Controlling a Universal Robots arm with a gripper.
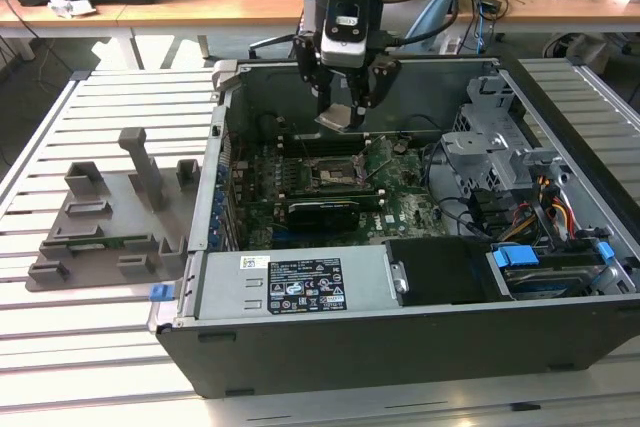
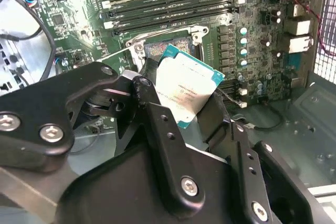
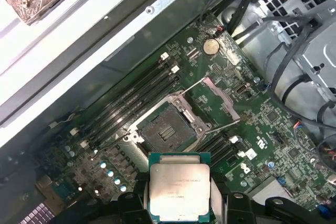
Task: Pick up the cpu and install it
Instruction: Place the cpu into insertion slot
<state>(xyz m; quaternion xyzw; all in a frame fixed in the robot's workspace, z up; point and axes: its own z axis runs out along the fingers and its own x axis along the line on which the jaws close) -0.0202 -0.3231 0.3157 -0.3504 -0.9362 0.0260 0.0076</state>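
Observation:
My gripper (image 1: 342, 115) hangs inside the open computer case (image 1: 300, 347), shut on the cpu (image 1: 338, 116), a flat silvery square chip with a thin green rim. Both wrist views show the cpu (image 2: 184, 88) (image 3: 179, 184) clamped by its edges between the black fingers (image 2: 157, 124), tilted. It is held in the air above the motherboard (image 1: 400, 212). The dark square socket (image 3: 165, 129) lies below with its metal bracket (image 3: 220, 98) swung open and its contact field bare. The socket (image 1: 335, 175) sits a little beneath and in front of the chip in the exterior view.
Long memory slots (image 3: 131, 95) run beside the socket. A drive cage (image 1: 490, 137) and cable bundles (image 1: 550, 202) fill the case toward the exterior view's right. A grey fixture (image 1: 110, 217) with parts rests on the slatted table at the exterior view's left. A power supply (image 1: 290, 287) lines the near wall.

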